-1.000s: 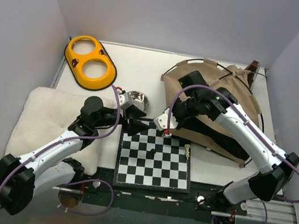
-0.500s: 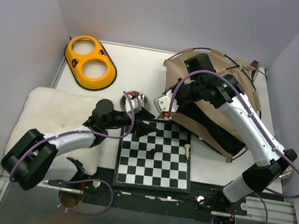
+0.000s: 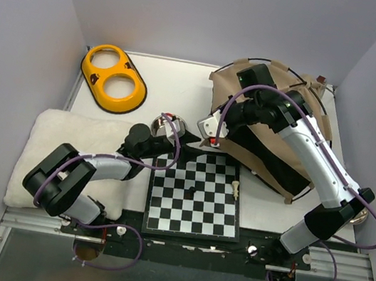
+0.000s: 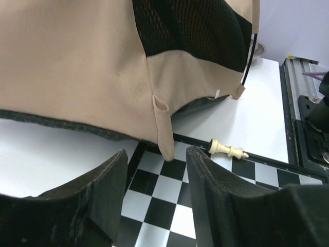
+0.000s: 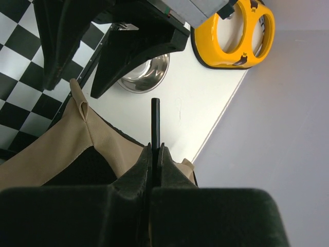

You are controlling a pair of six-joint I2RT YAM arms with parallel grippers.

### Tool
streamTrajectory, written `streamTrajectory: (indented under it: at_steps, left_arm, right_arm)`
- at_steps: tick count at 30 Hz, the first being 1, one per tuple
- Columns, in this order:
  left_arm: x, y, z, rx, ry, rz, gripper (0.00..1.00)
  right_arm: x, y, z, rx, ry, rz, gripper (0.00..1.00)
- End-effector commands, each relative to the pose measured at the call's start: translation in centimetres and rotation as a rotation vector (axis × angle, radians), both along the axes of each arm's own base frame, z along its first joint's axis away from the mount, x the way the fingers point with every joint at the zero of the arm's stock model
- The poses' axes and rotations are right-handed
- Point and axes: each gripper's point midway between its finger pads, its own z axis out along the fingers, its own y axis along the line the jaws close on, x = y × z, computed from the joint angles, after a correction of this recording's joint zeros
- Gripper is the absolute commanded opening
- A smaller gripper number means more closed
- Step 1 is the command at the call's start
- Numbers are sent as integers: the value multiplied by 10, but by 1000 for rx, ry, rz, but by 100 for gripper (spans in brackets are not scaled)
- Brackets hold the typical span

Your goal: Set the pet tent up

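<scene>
The pet tent (image 3: 277, 126) is tan fabric with black lining and stands at the back right, half raised, with thin black poles arching round it. My right gripper (image 3: 209, 131) is shut on the end of a black pole (image 5: 155, 116), which sticks out past the gripper's tips (image 5: 154, 149). The tent's front corner with its fabric loop (image 5: 79, 103) hangs just left of that pole end. My left gripper (image 4: 157, 170) is open and empty, well above the chessboard (image 4: 154, 206), with the loop tab (image 4: 164, 128) dangling just beyond its fingertips. The pom-pom is not in view.
A chessboard (image 3: 197, 196) lies at front centre with a white chess piece (image 3: 236, 189) on its right edge. A steel bowl (image 3: 165, 124) sits behind the left gripper. A yellow two-ring bowl holder (image 3: 114, 79) is at back left. A fluffy white cushion (image 3: 64, 149) lies front left.
My left gripper has reached right, across the board's back edge, up to the tent's corner. My right gripper has lifted the pole end, and the tent has risen higher.
</scene>
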Motion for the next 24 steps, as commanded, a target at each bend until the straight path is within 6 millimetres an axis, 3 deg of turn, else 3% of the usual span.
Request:
streamTrajectory:
  at_steps: [1, 4, 7, 9, 15, 24]
  left_arm:
    - [7, -9, 31, -67, -112, 16, 55]
    - [4, -13, 35, -81, -120, 8, 41]
    - [2, -14, 35, -82, -114, 1, 13]
    - [-1, -11, 32, -72, -116, -1, 3]
    - [-5, -1, 26, -60, -70, 16, 0]
    - [3, -7, 36, -77, -41, 18, 0]
  right_arm:
    - [2, -10, -1, -30, -18, -19, 1]
    - [4, -13, -4, -41, -20, -21, 1]
    - [5, -18, -12, -73, -22, -22, 1]
    - [8, -28, -18, -104, -30, -29, 1]
    - [9, -58, -41, -199, -38, -26, 1]
    - [-3, -61, -67, -232, 14, 18, 1]
